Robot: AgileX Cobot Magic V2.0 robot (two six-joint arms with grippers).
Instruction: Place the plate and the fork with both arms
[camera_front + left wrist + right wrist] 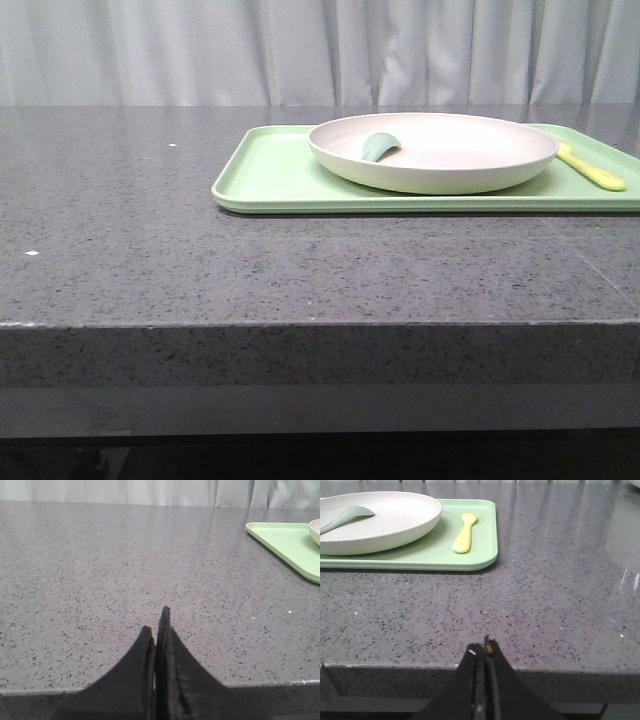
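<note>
Dark speckled grey desk (pixel 150 230), pale curtain (pixel 200 50) hanging behind it. Light green tray (pixel 270 175) lying flat on the desk toward the right side, its right end cut off by the edge of the front view. Cream plate (pixel 440 160) resting on the tray, upright, filling most of the tray's depth. Small grey-green utensil (pixel 379 147) lying inside the plate near its left rim. Pale yellow fork (pixel 592 170) flat on the tray just right of the plate, one end tucked close under the plate's rim, handle pointing toward the near right.

Left end effector (pixel 159 625) clenched, fingers pressed together with nothing between them, poised at the near edge of the desk, well apart from the tray's left corner. Right end effector (pixel 483 650) likewise clenched on nothing, at the near desk edge, tray and fork well ahead. Neither end effector visible in the front view.
</note>
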